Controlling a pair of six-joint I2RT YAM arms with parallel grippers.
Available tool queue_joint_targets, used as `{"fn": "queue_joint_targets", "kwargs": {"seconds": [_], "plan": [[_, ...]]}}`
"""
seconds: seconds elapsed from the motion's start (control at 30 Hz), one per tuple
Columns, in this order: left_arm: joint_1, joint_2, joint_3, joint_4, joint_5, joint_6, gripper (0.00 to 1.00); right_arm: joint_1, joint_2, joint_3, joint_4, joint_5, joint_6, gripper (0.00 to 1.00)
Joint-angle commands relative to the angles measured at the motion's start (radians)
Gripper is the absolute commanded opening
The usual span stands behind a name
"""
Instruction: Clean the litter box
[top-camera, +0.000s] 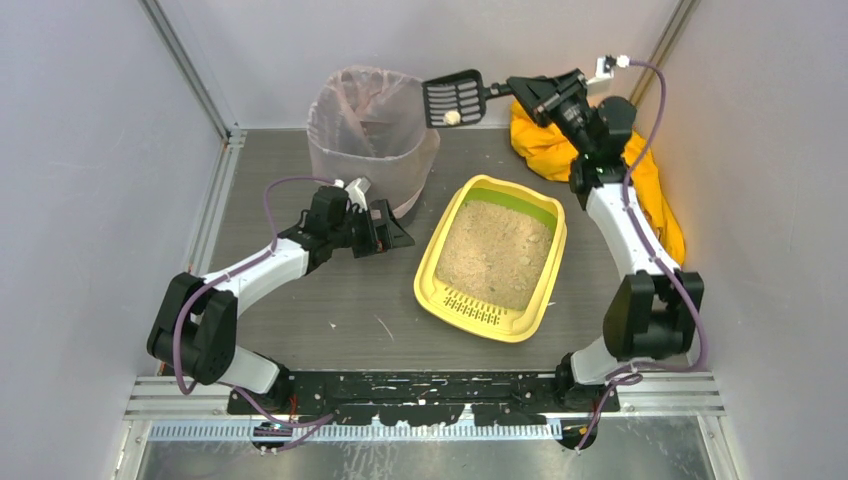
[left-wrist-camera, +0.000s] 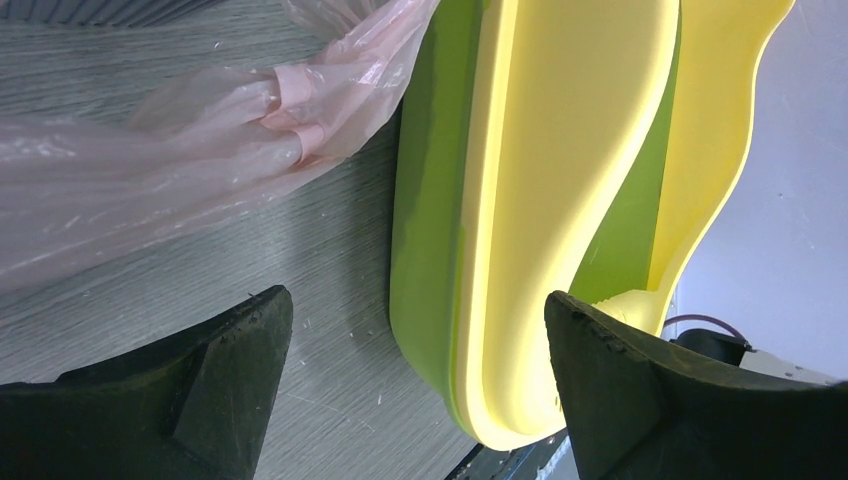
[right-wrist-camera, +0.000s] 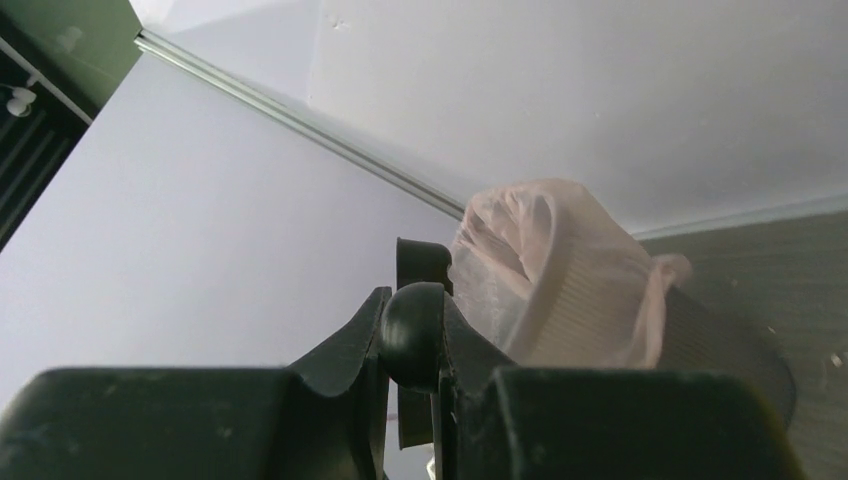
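The yellow litter box (top-camera: 493, 258) with a green inner rim and beige litter lies mid-table, its slotted ledge toward the arms. In the left wrist view its yellow and green side (left-wrist-camera: 520, 200) stands right ahead. My left gripper (top-camera: 392, 228) is open and empty, just left of the box, beside the bin; its jaws stand wide apart in the wrist view (left-wrist-camera: 415, 380). My right gripper (top-camera: 528, 92) is shut on the handle of a black slotted scoop (top-camera: 455, 98), held high next to the bin's right rim. A small pale clump (top-camera: 452, 117) sits on the scoop. The handle (right-wrist-camera: 412, 335) is pinched between the jaws.
A tall bin lined with a translucent pinkish bag (top-camera: 371, 135) stands at the back, left of the box; it also shows in the right wrist view (right-wrist-camera: 560, 290) and its bag in the left wrist view (left-wrist-camera: 150, 150). A yellow cloth (top-camera: 640, 175) lies at the back right. Walls enclose the table.
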Motion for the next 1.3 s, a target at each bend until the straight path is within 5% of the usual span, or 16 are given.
{"fn": "queue_joint_targets", "kwargs": {"seconds": [0.0, 0.3, 0.5, 0.87, 1.27], "plan": [[-0.003, -0.039, 0.014, 0.028, 0.002, 0.005, 0.95, 0.077, 0.131, 0.247, -0.011, 0.051, -0.046, 0.01], [-0.003, -0.049, 0.012, 0.022, -0.012, 0.013, 0.95, 0.232, 0.457, 0.735, -0.298, 0.034, -0.267, 0.01], [-0.003, -0.068, 0.014, -0.006, -0.034, 0.027, 0.95, 0.373, 0.543, 0.968, -0.649, 0.138, -0.754, 0.01], [-0.003, -0.028, 0.026, -0.001, -0.008, 0.029, 0.95, 0.626, 0.529, 1.112, -0.847, 0.469, -1.277, 0.01], [-0.003, -0.031, 0.03, -0.017, -0.023, 0.042, 0.95, 0.65, 0.46, 1.099, -0.789, 0.487, -1.301, 0.01]]}}
